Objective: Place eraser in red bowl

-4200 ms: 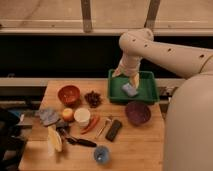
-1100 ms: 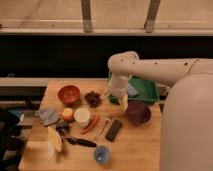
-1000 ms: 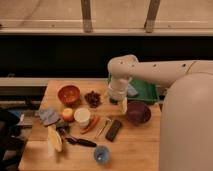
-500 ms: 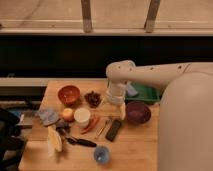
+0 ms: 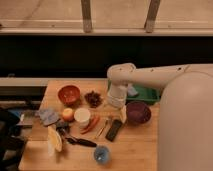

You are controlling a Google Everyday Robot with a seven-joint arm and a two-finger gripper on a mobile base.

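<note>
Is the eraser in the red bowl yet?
Out. The eraser lies flat on the table, apart from the red bowl; the gripper hangs beside the purple bowl.

Arm (image 5: pixel 150 76) bent, end effector (image 5: pixel 118 104) down, mid-frame

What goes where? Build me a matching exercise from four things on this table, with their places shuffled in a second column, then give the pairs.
Things:
1. red bowl
2. eraser
3. blue cup
4. gripper

Places:
A. near the front edge of the table
B. over the table, picture-left of the purple bowl
C. back left part of the table
D. lying flat mid-table, in front of the gripper

Pairs: 1-C, 2-D, 3-A, 4-B.
</note>
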